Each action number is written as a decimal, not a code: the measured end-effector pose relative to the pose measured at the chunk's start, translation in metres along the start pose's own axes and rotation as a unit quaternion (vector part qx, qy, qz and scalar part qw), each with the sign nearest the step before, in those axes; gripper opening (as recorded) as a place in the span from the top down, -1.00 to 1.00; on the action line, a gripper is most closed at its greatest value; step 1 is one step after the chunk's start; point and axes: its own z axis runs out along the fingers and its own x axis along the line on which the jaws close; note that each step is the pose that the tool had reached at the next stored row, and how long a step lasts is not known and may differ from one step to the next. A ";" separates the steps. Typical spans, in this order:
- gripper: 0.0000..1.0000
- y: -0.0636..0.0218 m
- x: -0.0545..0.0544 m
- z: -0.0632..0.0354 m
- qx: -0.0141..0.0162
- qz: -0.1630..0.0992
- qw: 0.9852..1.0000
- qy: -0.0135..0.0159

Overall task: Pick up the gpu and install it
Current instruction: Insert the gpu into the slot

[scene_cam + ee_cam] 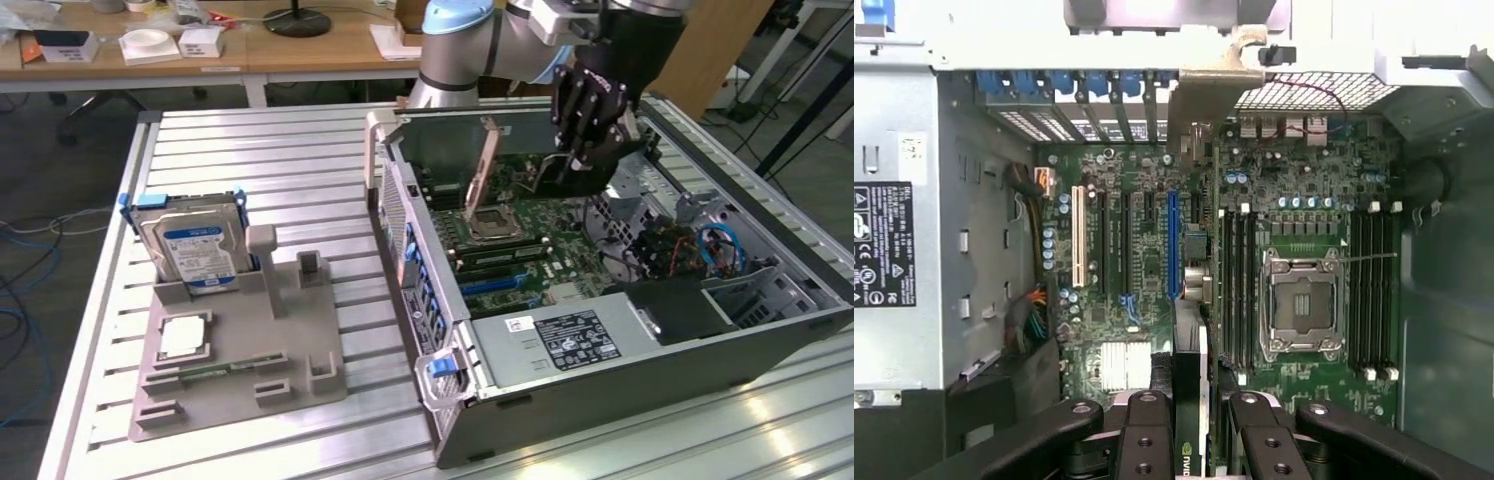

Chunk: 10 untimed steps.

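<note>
So the rig sits on a slotted aluminium table (pixel 240 150), with the open computer case (pixel 667 360) lying on its side across the middle. In the exterior view the gripper (pixel 587 150) is up at about 1 o'clock, dipped into the case. Its fingers (pixel 1149 420) are clamped on either side of the gpu (pixel 1190 370), which stands on edge over the motherboard (pixel 1144 250), bracket end toward the rear wall (pixel 483 165). Can't tell if it's touching a slot.

At 9 o'clock from the case there's a grey holder (pixel 267 370) with a hard drive (pixel 198 245) upright in it. A wooden desk (pixel 320 45) runs along at 12 o'clock, and cables (pixel 20 260) are loose on the floor.
</note>
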 end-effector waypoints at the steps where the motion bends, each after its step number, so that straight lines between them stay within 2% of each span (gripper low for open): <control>1: 0.47 0.0000 0.000 0.0017 0.000 0.000 1.000 0.000; 10: 0.47 -0.0005 -0.002 0.0183 0.000 -0.004 1.000 0.001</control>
